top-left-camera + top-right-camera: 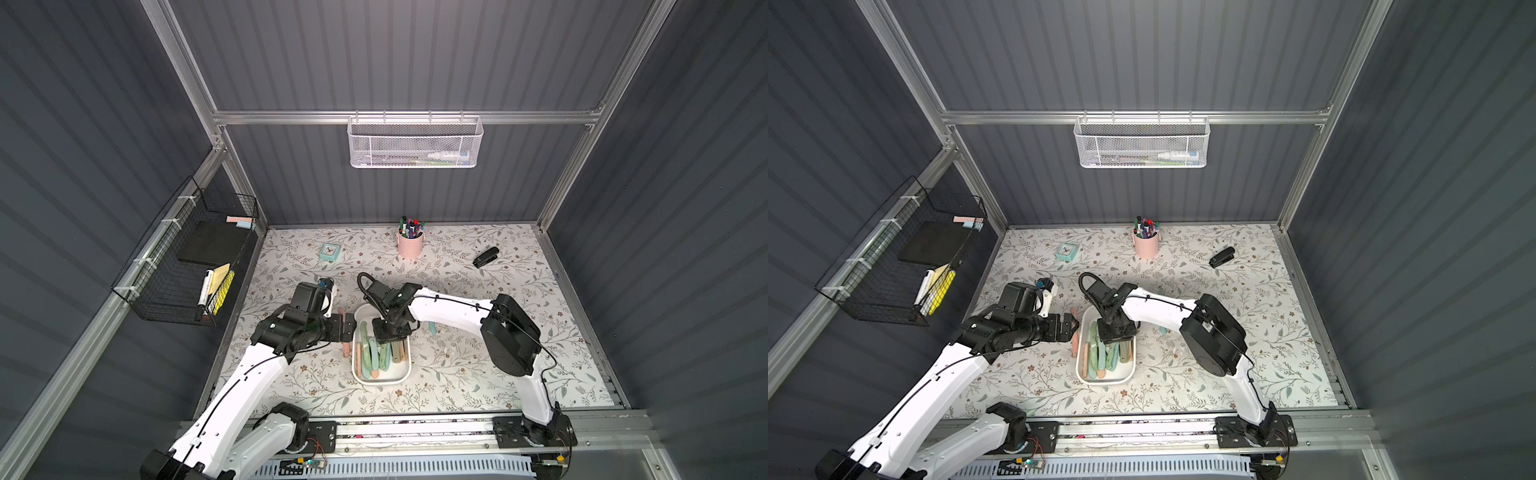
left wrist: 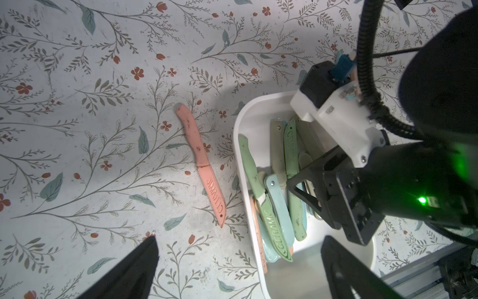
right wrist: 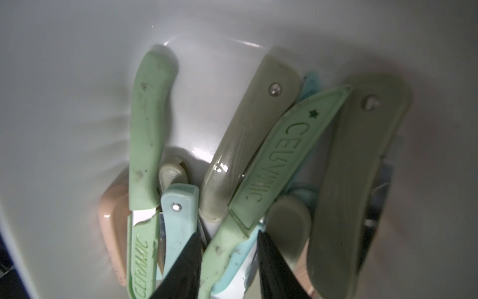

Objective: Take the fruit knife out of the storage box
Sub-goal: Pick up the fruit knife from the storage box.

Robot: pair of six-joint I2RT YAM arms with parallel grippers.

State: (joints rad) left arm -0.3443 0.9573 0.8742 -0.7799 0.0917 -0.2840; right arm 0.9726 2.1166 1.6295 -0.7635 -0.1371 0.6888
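The white storage box [image 1: 382, 380] [image 1: 1104, 380] sits mid-table and holds several sheathed fruit knives in green, light blue and pink. My right gripper [image 1: 390, 336] [image 3: 229, 234] reaches down into it. Its jaws are closing on the handle of a green fruit knife [image 3: 271, 160] [image 2: 291, 150] with "CERAMIC" on the sheath; a light-blue handle lies under that one. My left gripper [image 2: 239, 239] [image 1: 353, 328] hovers wide open and empty at the box's left rim [image 2: 236, 134]. A pink fruit knife [image 2: 199, 160] [image 1: 346, 349] lies on the table beside it.
A teal knife [image 1: 432, 328] lies on the table right of the box. Further back stand a pink pen cup [image 1: 410, 245], a small teal clock [image 1: 330, 251] and a black stapler [image 1: 485, 257]. A black wire basket [image 1: 187, 257] hangs left, a white mesh basket [image 1: 415, 143] behind.
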